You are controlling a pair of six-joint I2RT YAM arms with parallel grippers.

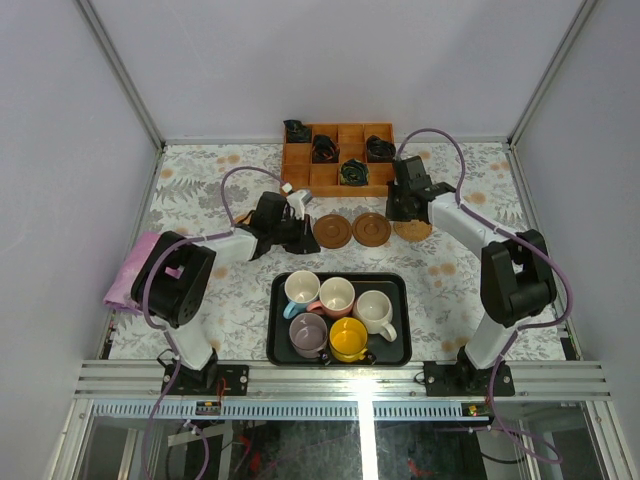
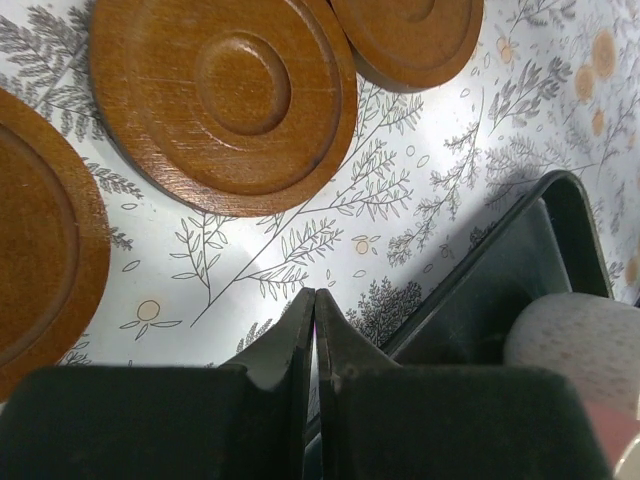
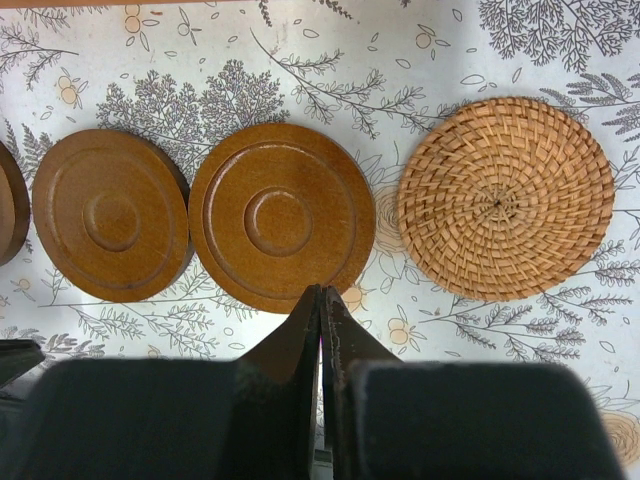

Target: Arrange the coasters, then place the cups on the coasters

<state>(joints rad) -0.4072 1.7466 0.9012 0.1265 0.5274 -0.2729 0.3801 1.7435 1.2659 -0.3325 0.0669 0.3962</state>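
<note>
Coasters flat in a left-to-right row, cups upright in tray, left hand and right hand closed, empty

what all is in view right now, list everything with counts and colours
wooden coasters: three, dark brown, in a row on the table behind the tray
woven coasters: two seen, tan, one at each end of that row
cups: five, light blue, pink, cream-white, mauve-grey, yellow, all in the tray
tray: one, black, near middle of the table
grid box: one, orange wood, far edge
dark bundles: four, black, each in its own box compartment
cloth: one, pink, left table edge
table: one, white floral covering
left tool: shut, empty, between coasters and tray
right tool: shut, empty, over the coaster row
</note>
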